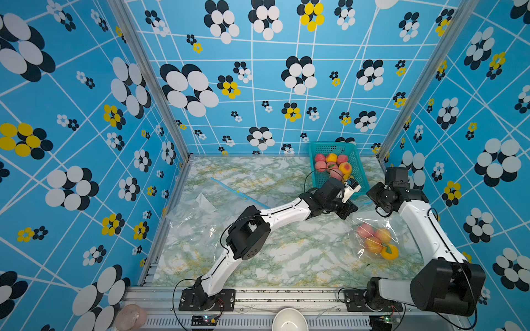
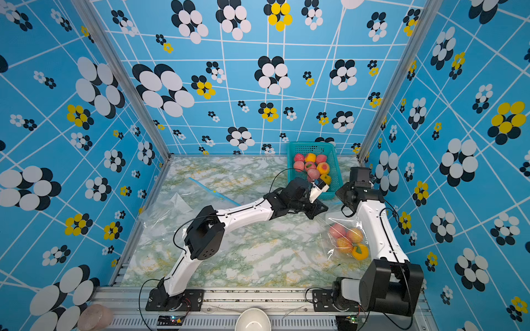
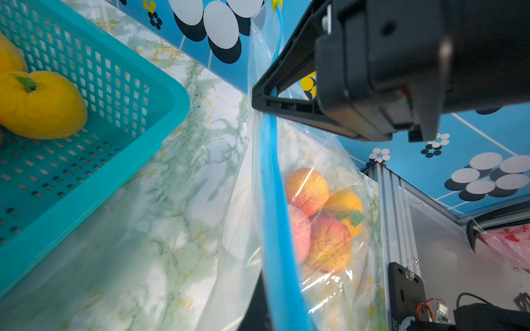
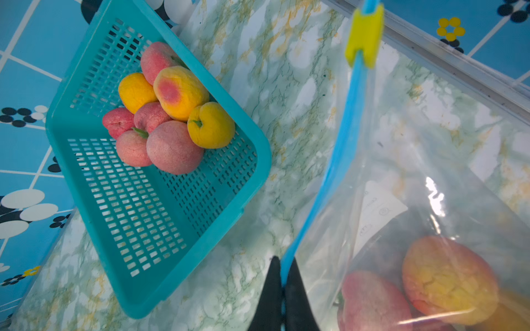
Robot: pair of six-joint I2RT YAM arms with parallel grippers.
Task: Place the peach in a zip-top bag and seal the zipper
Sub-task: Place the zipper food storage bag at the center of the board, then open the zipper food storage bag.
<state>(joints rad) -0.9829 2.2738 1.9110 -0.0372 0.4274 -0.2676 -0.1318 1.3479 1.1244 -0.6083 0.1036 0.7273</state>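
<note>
My right claw is clamped on the blue zipper strip of the bag. Peaches sit inside, just beside it. Farther along the strip is the yellow slider. On the claw's other side, the teal basket holds more peaches. My left claw is together.

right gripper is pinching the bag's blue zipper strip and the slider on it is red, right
Not quite: the slider is yellow, not red, as the right wrist view shows. The right gripper is indeed pinching the blue zipper strip of the bag.
</note>
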